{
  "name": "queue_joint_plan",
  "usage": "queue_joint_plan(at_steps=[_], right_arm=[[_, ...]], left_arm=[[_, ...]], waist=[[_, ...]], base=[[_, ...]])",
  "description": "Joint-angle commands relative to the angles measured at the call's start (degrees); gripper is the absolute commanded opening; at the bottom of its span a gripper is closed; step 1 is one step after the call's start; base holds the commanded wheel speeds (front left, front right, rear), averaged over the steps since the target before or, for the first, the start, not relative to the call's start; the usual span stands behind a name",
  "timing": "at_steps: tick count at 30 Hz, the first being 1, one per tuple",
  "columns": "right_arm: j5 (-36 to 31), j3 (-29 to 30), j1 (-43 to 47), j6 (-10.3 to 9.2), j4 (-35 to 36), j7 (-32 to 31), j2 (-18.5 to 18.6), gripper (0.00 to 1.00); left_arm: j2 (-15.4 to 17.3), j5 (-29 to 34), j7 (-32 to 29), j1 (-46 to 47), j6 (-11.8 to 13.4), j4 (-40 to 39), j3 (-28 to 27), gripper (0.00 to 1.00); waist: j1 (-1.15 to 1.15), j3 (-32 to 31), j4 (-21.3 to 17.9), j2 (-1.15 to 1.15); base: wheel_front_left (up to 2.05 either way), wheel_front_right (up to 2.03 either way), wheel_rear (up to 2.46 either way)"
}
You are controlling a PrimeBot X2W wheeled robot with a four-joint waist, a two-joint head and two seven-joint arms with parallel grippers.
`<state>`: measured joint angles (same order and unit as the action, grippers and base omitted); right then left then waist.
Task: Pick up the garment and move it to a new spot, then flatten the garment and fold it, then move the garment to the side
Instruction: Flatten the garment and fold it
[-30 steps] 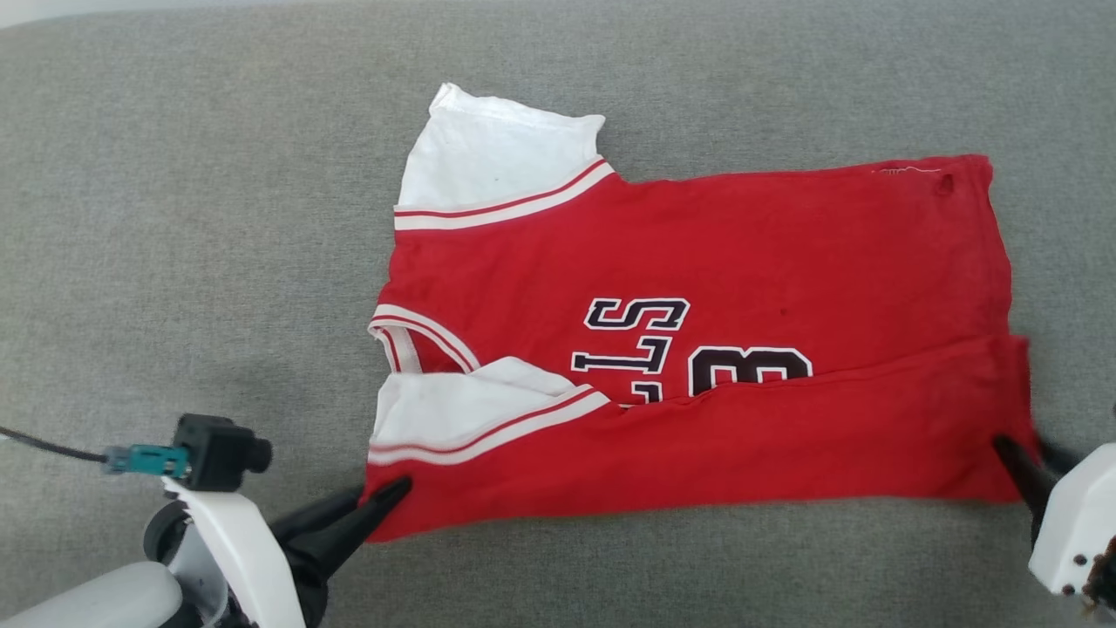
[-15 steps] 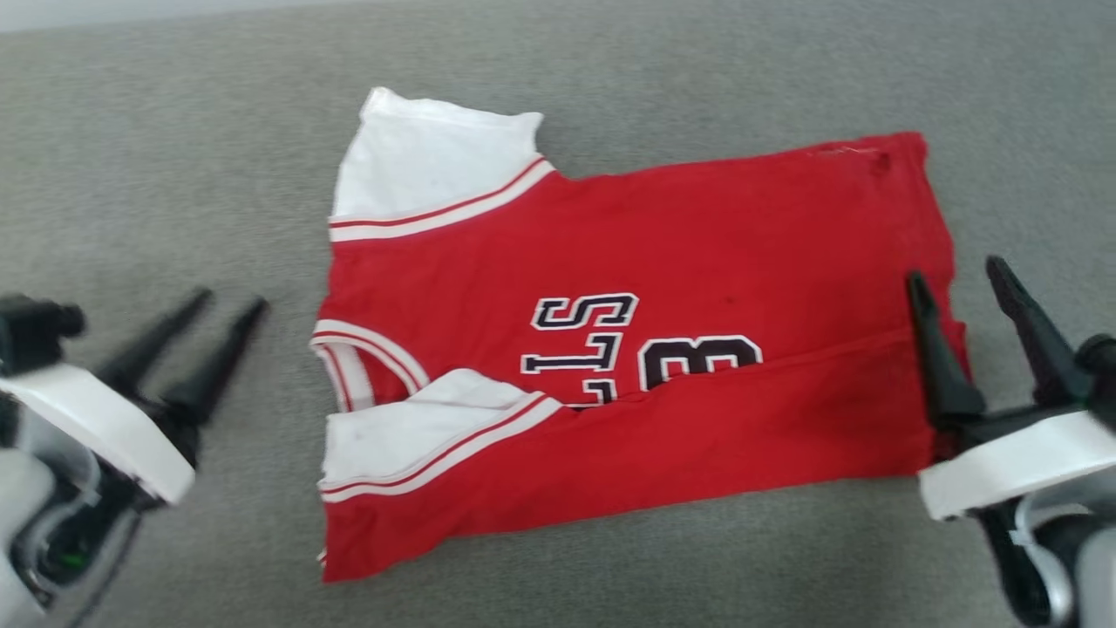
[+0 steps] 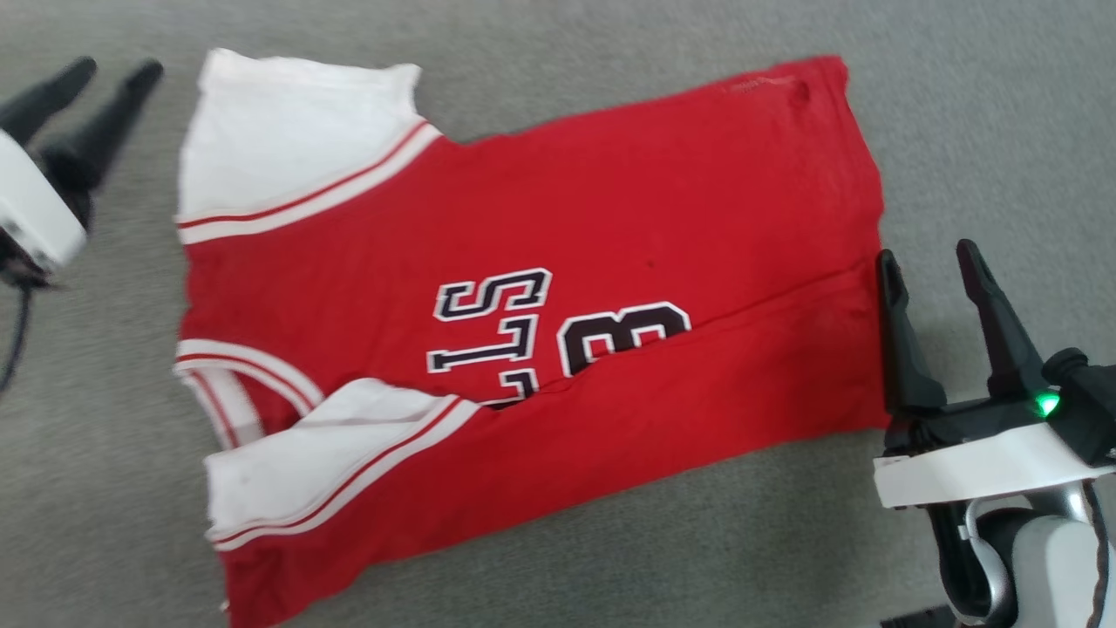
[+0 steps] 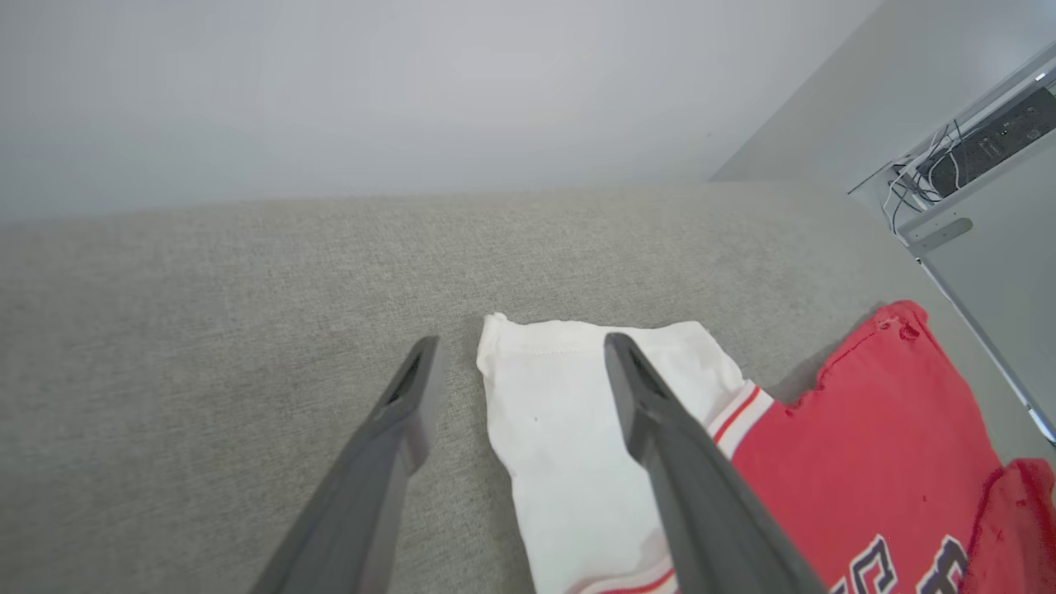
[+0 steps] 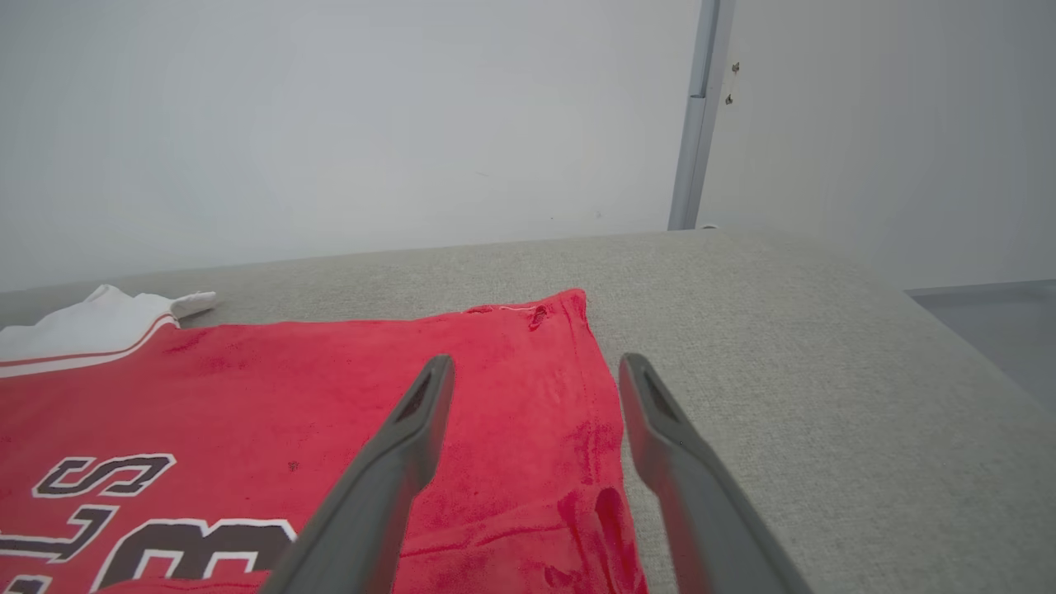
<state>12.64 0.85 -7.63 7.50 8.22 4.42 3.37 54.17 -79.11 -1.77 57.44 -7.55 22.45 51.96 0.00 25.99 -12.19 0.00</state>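
Left claw (image 3: pixel 118 65) has advanced beside the garment (image 3: pixel 654 218), fingers apart.

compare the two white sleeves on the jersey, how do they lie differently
The far sleeve lies spread flat, sticking out past the red body of the garment onto the grey surface. The near sleeve is folded in with the near side and lies over the front beside the collar. The far sleeve shows a broad, full shape, while the near sleeve shows as a narrower wedge. Both are white with red-and-white striped trim.
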Motion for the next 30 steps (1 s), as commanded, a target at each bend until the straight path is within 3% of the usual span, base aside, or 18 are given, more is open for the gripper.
queue_joint_plan(at_steps=[1, 11, 14, 18, 19, 20, 21, 22, 26, 30], right_arm=[[0.7, -0.3, -0.8, -0.02, -0.4, 0.8, -0.4, 1.00], [2.7, -3.5, -2.1, -0.02, -3.8, 3.0, -0.5, 1.00], [3.1, -3.9, -2.4, -0.02, -4.2, 3.5, -0.5, 1.00], [2.7, -4.7, -2.7, -0.02, -4.7, 3.4, -0.5, 1.00], [2.2, -5.1, -3.7, -0.02, -4.6, 2.9, -0.5, 1.00], [2.2, -5.1, -3.7, -0.02, -4.6, 2.9, -0.5, 1.00], [1.8, -5.4, -4.5, -0.02, -4.3, 2.4, -0.5, 1.00], [0.9, -5.6, -5.5, -0.02, -4.1, 1.8, -0.5, 1.00], [-0.6, -6.8, -11.6, -0.02, -5.0, -4.8, 1.3, 1.00], [1.1, -7.3, -20.5, -0.02, -10.0, -18.4, 4.2, 1.00]], left_arm=[[-0.2, -3.0, -3.8, 2.4, 0.1, 1.2, 0.1, 1.00], [2.5, -7.2, -25.9, 11.8, 0.1, 5.6, 4.0, 1.00], [3.0, -5.1, -28.2, 12.7, 0.1, 7.9, 5.7, 1.00], [1.3, -5.0, -29.9, 13.0, 0.1, 8.5, 7.6, 1.00], [0.8, -5.7, -30.5, 13.1, 0.1, 7.6, 8.0, 0.46], [0.8, -5.7, -30.5, 13.1, 0.1, 7.6, 8.0, 0.46], [0.8, -5.7, -30.5, 13.2, 0.1, 7.2, 8.1, 0.11], [0.8, -5.5, -30.1, 13.4, 0.1, 6.9, 8.2, 0.00], [0.6, -5.0, -28.6, 14.2, 0.1, 5.8, 8.5, 0.00], [-0.2, -4.7, -27.6, 15.4, 0.1, 4.7, 9.1, 0.00]], waist=[[0.00, 2.6, -2.5, 0.00], [0.00, 6.5, -6.8, 0.00], [0.00, 6.8, -7.4, 0.00], [0.00, 7.2, -7.5, 0.00], [0.00, 7.3, -7.4, 0.00], [0.00, 7.3, -7.4, 0.00], [0.00, 7.3, -7.3, 0.00], [0.00, 7.3, -7.2, 0.00], [0.00, 7.4, -6.6, 0.00], [0.00, 7.5, -5.2, 0.00]], base=[[0.00, 0.00, 0.00], [0.00, 0.00, 0.00], [0.00, 0.00, 0.00], [0.00, 0.00, 0.00], [0.00, 0.00, 0.00], [0.00, 0.00, 0.00], [0.00, 0.00, 0.00], [0.00, 0.00, 0.00], [0.00, 0.00, 0.00], [0.00, 0.00, 0.00]])
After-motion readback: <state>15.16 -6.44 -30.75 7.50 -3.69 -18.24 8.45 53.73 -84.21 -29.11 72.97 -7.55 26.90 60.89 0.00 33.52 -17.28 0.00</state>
